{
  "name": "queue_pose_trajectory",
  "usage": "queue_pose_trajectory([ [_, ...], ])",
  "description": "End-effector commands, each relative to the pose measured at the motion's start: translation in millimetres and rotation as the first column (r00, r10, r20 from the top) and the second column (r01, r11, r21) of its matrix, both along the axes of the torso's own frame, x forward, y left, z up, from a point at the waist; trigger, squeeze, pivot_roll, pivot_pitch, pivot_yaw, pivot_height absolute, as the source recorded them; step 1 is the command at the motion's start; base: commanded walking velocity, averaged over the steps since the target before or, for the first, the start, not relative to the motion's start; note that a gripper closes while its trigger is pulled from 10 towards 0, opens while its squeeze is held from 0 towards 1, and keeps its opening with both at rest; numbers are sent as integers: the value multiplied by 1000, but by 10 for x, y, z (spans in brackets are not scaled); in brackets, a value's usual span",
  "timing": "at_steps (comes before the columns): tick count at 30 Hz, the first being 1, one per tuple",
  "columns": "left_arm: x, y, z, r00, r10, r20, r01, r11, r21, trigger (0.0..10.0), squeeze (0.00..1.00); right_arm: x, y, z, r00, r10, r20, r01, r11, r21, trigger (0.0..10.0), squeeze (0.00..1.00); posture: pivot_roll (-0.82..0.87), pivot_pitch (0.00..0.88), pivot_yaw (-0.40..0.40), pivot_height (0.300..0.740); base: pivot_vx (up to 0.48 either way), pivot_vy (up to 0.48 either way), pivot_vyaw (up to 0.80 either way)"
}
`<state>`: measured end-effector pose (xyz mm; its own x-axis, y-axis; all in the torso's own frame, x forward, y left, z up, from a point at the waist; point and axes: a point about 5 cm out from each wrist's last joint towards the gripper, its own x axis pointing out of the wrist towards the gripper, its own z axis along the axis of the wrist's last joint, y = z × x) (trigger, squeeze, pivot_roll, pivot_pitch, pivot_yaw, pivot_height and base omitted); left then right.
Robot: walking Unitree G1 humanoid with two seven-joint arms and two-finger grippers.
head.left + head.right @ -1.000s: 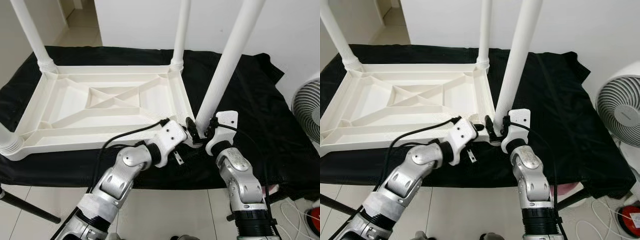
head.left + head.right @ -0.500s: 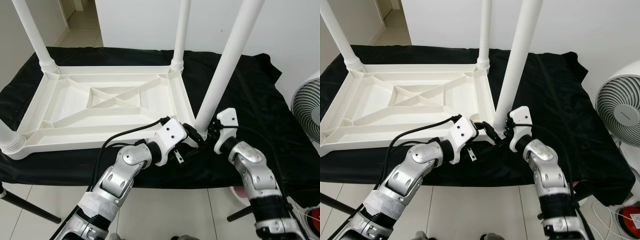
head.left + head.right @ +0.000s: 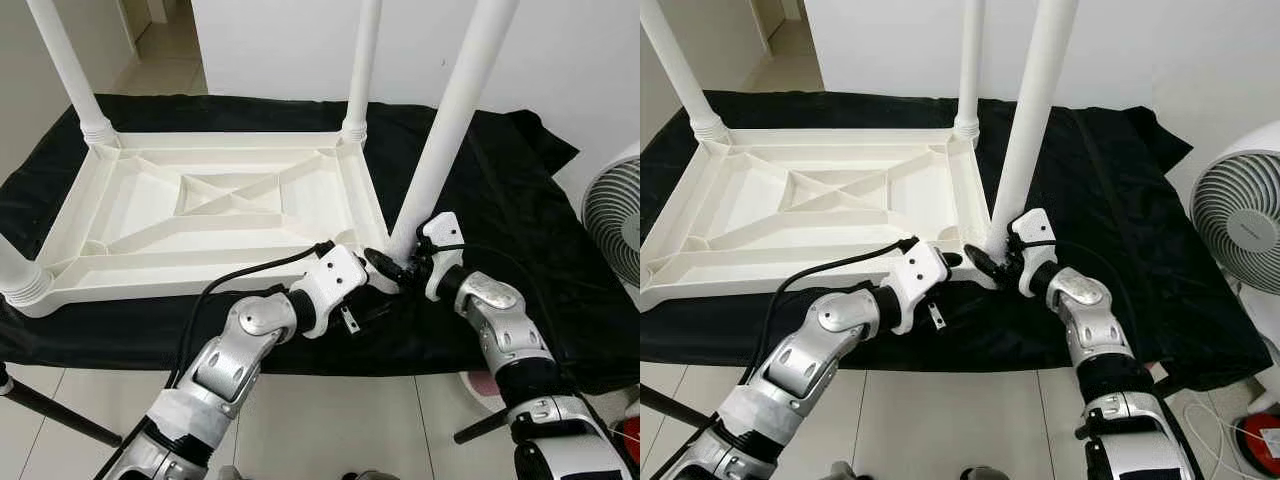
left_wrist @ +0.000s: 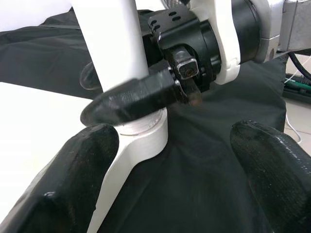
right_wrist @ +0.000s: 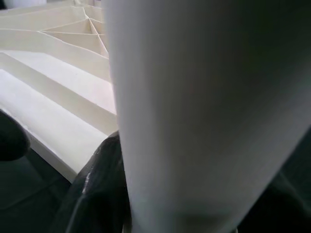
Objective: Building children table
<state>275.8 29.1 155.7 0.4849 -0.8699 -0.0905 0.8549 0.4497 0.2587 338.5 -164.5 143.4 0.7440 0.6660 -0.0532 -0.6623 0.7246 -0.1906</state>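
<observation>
Right now my right gripper clamps the table leg at its base to seat it in the upturned tabletop; my left gripper waits spread wide, holding nothing, beside the socket.

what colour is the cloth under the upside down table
Black. The cloth under the white table shows best in the left eye view.

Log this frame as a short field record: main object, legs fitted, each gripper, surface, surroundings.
main object: white table top, upside down
legs fitted: four upright, one per corner
leg being worked: near-right leg, at its socket base
right gripper: shut on the leg's base
left gripper: open, beside the same corner
surface: black cloth under the table
surroundings: white fan to the right
</observation>
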Motion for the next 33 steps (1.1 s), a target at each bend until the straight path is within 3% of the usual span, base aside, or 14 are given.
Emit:
queue_pose_trajectory([
  [1, -23, 21, -39, 1000, 1, -10, -1, 1000, 26, 10000, 0, -32, 15, -113, 999, 19, -38, -20, 1000, -8, 0, 0, -105, 62, -6, 740, 0, 0, 0],
  [9, -54, 14, -53, 1000, -9, -18, 9, 1000, 29, 10000, 0, -92, 12, -101, 999, -11, -40, 14, 998, 61, 0, 0, -106, 70, -4, 740, 0, 0, 0],
  [10, -54, 14, -53, 1000, -9, -19, 10, 1000, 29, 10000, 0, -109, 19, -93, 999, -26, -41, 28, 997, 69, 10000, 0, -108, 72, -3, 740, 0, 0, 0],
  [17, -80, -2, -63, 999, -22, -26, 23, 999, 30, 10000, 0, -143, -7, -75, 977, -209, -41, 212, 975, 70, 10000, 0, -118, 75, 0, 740, 0, 0, 0],
  [21, -84, -30, -57, 999, -36, -26, 37, 999, 29, 10000, 0, -180, -4, -80, 875, -477, -85, 484, 868, 109, 10000, 0, -129, 70, 2, 740, 0, 0, 0],
  [22, -86, -35, -56, 999, -39, -25, 40, 999, 30, 10000, 0, -196, -13, -93, 837, -538, -96, 546, 831, 105, 10000, 0, -129, 70, 2, 740, 0, 0, 0],
  [23, -81, -41, -54, 999, -41, -24, 42, 999, 31, 10000, 0, -220, -26, -104, 775, -622, -113, 632, 765, 125, 10000, 0, -129, 70, 2, 740, 0, 0, 0],
  [24, -81, -41, -54, 999, -41, -24, 42, 999, 31, 10000, 0, -220, -26, -104, 775, -622, -113, 632, 765, 125, 10000, 0, -129, 70, 2, 740, 0, 0, 0],
  [25, -81, -43, -54, 999, -42, -23, 43, 999, 32, 10000, 0, -244, -35, -115, 731, -671, -126, 683, 718, 138, 10000, 0, -128, 67, -2, 740, 0, 0, 0],
  [26, -81, -43, -54, 999, -42, -23, 43, 999, 32, 10000, 0, -244, -35, -115, 731, -671, -126, 683, 718, 138, 10000, 0, -128, 67, -2, 740, 0, 0, 0],
  [27, -77, -48, -51, 999, -43, -22, 44, 999, 32, 10000, 0, -286, -44, -132, 665, -734, -136, 746, 651, 139, 10000, 0, -128, 67, -2, 740, 0, 0, 0],
  [28, -77, -48, -51, 999, -43, -22, 44, 999, 32, 10000, 0, -286, -44, -132, 665, -734, -136, 746, 651, 139, 10000, 0, -128, 67, -2, 740, 0, 0, 0],
  [30, -85, -55, -45, 999, -44, -21, 45, 999, 29, 10000, 0, -424, 5, -178, 557, -818, -145, 830, 544, 124, 10000, 0, -119, 59, -6, 740, 0, 0, 0],
  [33, -93, -58, -45, 999, -48, -21, 48, 998, 28, 10000, 0, -492, 108, -197, 562, -810, -164, 827, 549, 121, 10000, 0, -119, 59, -6, 740, 0, 0, 0],
])
